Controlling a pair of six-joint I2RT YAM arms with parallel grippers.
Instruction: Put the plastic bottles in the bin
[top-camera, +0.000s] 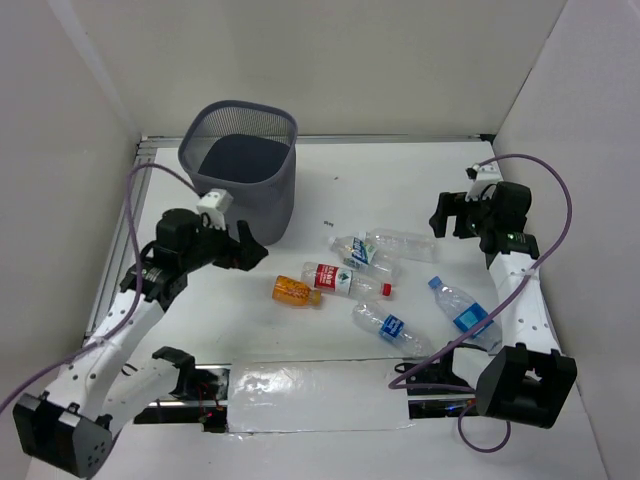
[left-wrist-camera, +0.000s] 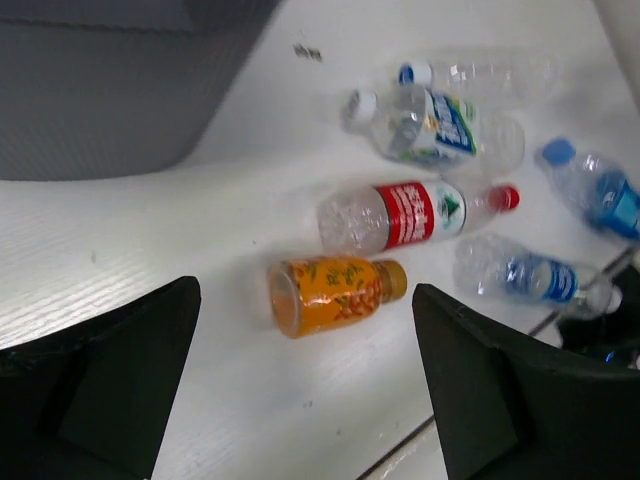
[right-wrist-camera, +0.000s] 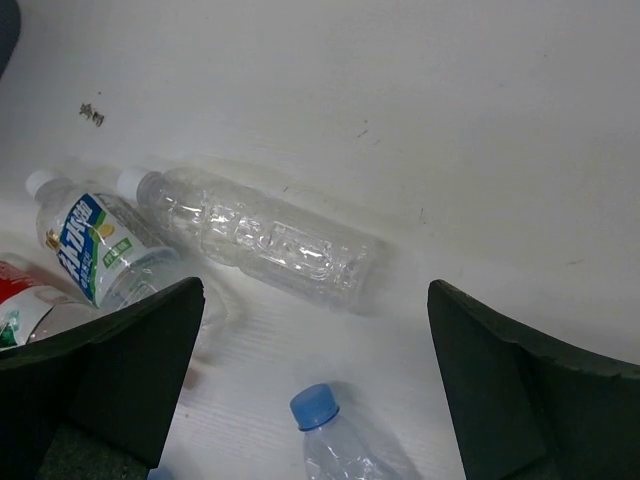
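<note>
Bottles (top-camera: 340, 280) flat beside the bin (top-camera: 270, 190)
Orange bottle (top-camera: 297, 291) lies left-right, cap right; left gripper (top-camera: 250, 253), right gripper (top-camera: 445, 215) wide, empty

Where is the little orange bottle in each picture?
Top view: the orange bottle lies near the picture's middle.
Left wrist: orange bottle low centre, on its side.
Right wrist: not in it.
Shared landmark: the bottle with the white-green label, seen in all three.

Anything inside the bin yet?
Looking down into the bin from the top view, only its dark bottom shows, with nothing lying on it. The lower inside along the near wall is hidden by that wall, so I cannot check that strip.
</note>
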